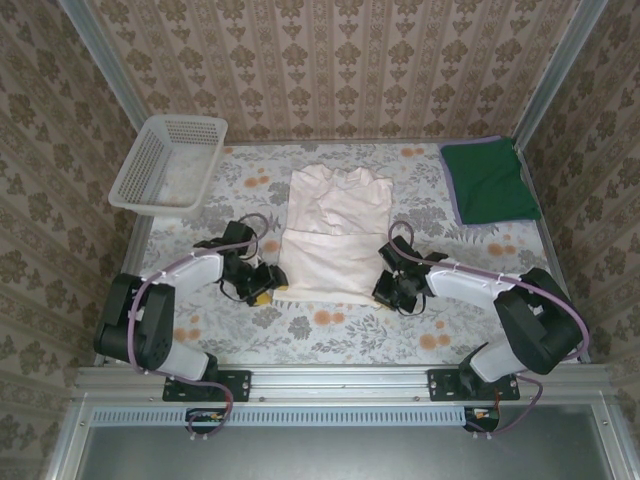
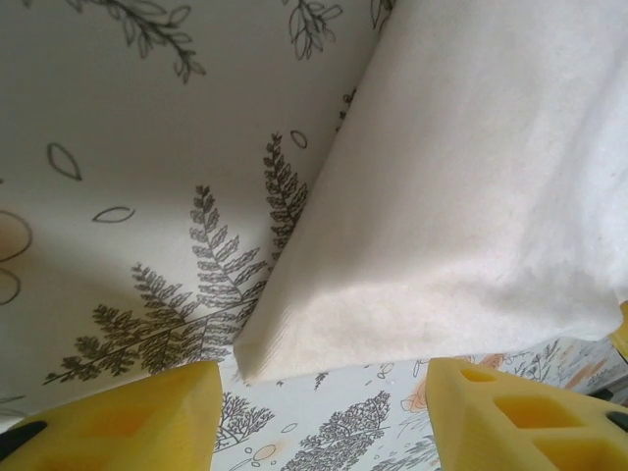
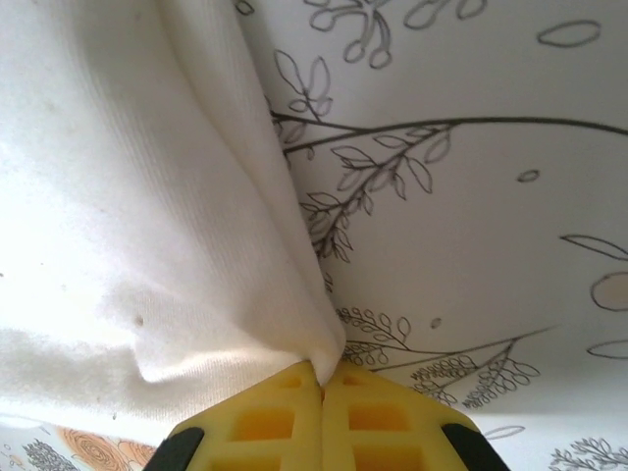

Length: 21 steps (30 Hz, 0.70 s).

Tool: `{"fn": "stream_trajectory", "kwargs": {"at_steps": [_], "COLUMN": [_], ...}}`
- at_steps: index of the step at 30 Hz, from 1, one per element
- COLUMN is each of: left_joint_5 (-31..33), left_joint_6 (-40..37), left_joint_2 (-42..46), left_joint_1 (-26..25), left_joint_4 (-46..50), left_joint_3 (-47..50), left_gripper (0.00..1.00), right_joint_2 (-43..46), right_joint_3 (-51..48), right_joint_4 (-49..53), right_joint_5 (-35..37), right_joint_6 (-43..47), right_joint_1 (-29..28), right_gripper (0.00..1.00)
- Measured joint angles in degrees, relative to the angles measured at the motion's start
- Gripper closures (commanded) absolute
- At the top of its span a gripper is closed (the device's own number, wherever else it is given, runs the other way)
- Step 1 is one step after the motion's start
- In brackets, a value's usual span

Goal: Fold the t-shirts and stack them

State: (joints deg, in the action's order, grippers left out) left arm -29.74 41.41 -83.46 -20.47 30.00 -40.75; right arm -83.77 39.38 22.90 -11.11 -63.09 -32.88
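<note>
The cream-white t-shirt (image 1: 330, 235) lies partly folded in the middle of the flowered table. My left gripper (image 1: 262, 288) sits low at its near left corner. In the left wrist view that corner (image 2: 294, 334) rests on the cloth just ahead of my open left gripper (image 2: 324, 402), untouched by either yellow finger. My right gripper (image 1: 386, 290) is at the shirt's near right corner. In the right wrist view it (image 3: 322, 378) is shut on a pinched tip of the cream fabric (image 3: 128, 216). The dark green t-shirt (image 1: 488, 180) lies folded at the far right.
A white mesh basket (image 1: 168, 165) leans at the far left corner. Patterned walls close in the table (image 1: 330, 335) on three sides. A metal rail with both arm bases runs along the near edge.
</note>
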Motion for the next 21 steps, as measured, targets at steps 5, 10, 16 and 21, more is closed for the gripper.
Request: {"fn": "stream_trajectory", "kwargs": {"at_steps": [5, 10, 16, 21], "left_joint_5": [-0.94, -0.7, -0.85, -0.61], "left_joint_6": [0.48, 0.42, 0.42, 0.42], "left_joint_2": [-0.07, -0.2, -3.15, -5.14], "left_joint_1": [-0.02, -0.02, 0.44, 0.74], "left_joint_4": [-0.98, -1.2, 0.57, 2.86], "left_joint_3": [2.73, 2.93, 1.38, -0.5], "left_gripper": [0.55, 0.61, 0.7, 0.76], "right_joint_2": [2.58, 3.91, 5.09, 5.14], "right_joint_3": [-2.58, -4.35, -5.31, -5.31], "right_joint_4": [-0.5, -2.25, -2.64, -2.64], "right_joint_5": [-0.02, -0.22, -0.22, -0.24], "right_joint_6": [-1.25, -2.43, -3.37, -3.34], "right_joint_1": [0.04, 0.04, -0.2, -0.24], "right_gripper": [1.0, 1.0, 1.0, 1.0]}}
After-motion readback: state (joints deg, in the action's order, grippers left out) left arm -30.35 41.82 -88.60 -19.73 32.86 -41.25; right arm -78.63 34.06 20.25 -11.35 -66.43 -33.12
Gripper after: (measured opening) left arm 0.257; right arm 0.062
